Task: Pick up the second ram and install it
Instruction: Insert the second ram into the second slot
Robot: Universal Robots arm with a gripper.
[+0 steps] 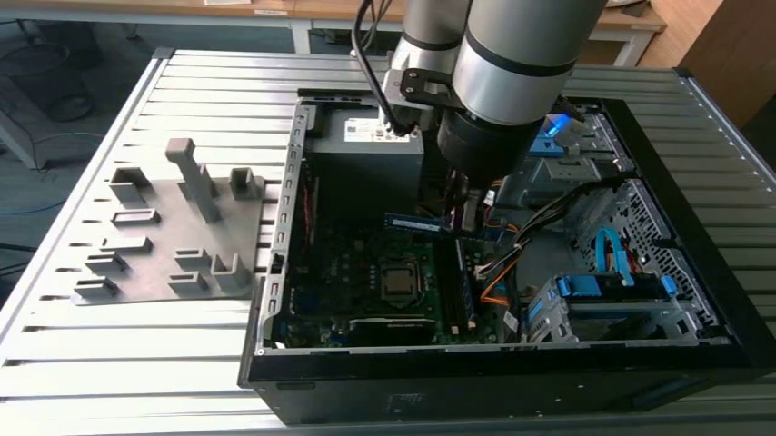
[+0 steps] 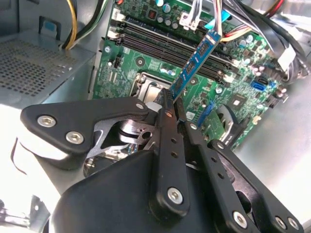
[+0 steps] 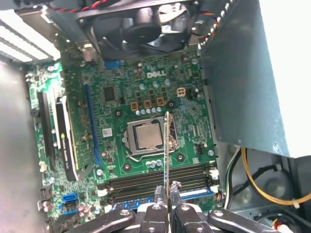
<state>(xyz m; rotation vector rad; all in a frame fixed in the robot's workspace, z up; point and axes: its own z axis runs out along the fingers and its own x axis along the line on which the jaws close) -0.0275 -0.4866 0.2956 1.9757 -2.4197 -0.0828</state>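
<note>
My gripper (image 1: 462, 211) hangs inside the open computer case (image 1: 679, 182) and is shut on the second ram (image 1: 412, 222), a thin blue-green stick. In the exterior view the stick juts sideways from the fingers toward the exterior view's left, above the motherboard (image 1: 352, 272). The second wrist view shows the ram (image 2: 194, 63) reaching from the gripper (image 2: 177, 116) out over the long black memory slots (image 2: 165, 46). In the first wrist view the ram (image 3: 167, 150) is edge-on, running from the gripper (image 3: 167, 203) across the slots (image 3: 150, 177) to the processor socket (image 3: 147, 136).
A grey holder tray (image 1: 158, 236) with upright blocks lies on the slatted table at the exterior view's left. Inside the case are the power supply (image 1: 363, 136), bundled cables (image 1: 540, 227), blue drive brackets (image 1: 612, 286), a rear fan (image 3: 141, 24) and an expansion card (image 3: 65, 131).
</note>
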